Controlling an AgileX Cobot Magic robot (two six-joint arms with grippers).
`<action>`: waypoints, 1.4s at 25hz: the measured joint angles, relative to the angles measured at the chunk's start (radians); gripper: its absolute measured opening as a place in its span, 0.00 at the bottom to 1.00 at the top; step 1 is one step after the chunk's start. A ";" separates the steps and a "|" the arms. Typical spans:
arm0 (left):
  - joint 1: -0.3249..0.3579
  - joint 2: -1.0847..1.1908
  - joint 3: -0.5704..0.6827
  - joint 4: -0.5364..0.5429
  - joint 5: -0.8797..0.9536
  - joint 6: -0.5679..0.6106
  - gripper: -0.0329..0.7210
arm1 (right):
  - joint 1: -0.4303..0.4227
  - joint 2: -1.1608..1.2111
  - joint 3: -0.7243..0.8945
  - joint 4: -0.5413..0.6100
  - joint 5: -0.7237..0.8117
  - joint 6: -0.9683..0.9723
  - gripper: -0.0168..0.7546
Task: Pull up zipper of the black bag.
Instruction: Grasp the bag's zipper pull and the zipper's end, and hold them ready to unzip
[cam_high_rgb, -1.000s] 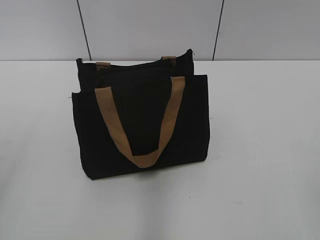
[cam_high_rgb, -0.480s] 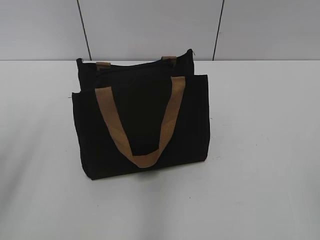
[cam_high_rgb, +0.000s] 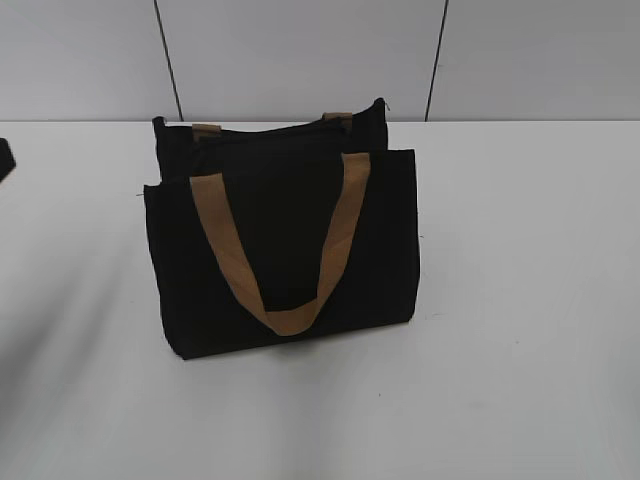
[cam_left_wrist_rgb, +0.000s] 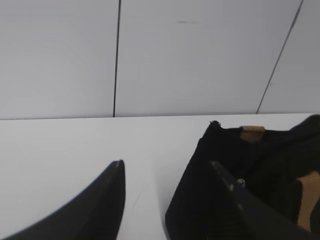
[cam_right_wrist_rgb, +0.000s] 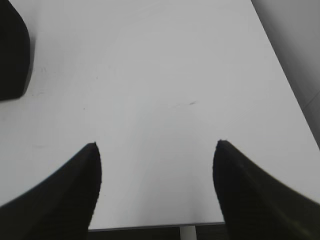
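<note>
The black bag (cam_high_rgb: 285, 245) stands upright in the middle of the white table, with a tan handle (cam_high_rgb: 285, 260) hanging down its front. Its top zip line runs along the upper edge. The zipper pull is too small to make out. My left gripper (cam_left_wrist_rgb: 167, 163) is open and empty, well above the table to the left of the bag (cam_left_wrist_rgb: 250, 170). Its right finger is in front of the bag's left end. A dark bit of it shows at the exterior view's left edge (cam_high_rgb: 5, 160). My right gripper (cam_right_wrist_rgb: 156, 144) is open and empty over bare table.
The white table (cam_high_rgb: 520, 300) ends at a grey panelled wall (cam_high_rgb: 300, 55) behind the bag. In the right wrist view the table's edge (cam_right_wrist_rgb: 150, 226) lies just under the fingers. A black rounded shape (cam_right_wrist_rgb: 12, 55) sits at the top left there.
A dark part of my left gripper has come into the exterior view at the left edge, with a shadow on the table below it. The bag has not moved.
</note>
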 joint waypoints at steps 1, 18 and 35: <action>-0.015 0.051 0.000 0.008 -0.030 0.000 0.56 | 0.000 0.000 0.000 0.000 0.000 0.000 0.72; -0.039 0.687 0.006 0.132 -0.512 -0.248 0.58 | -0.001 0.000 0.000 0.001 0.000 0.000 0.72; -0.039 0.843 0.059 0.303 -0.688 -0.263 0.58 | -0.001 0.000 0.000 0.001 0.000 0.000 0.72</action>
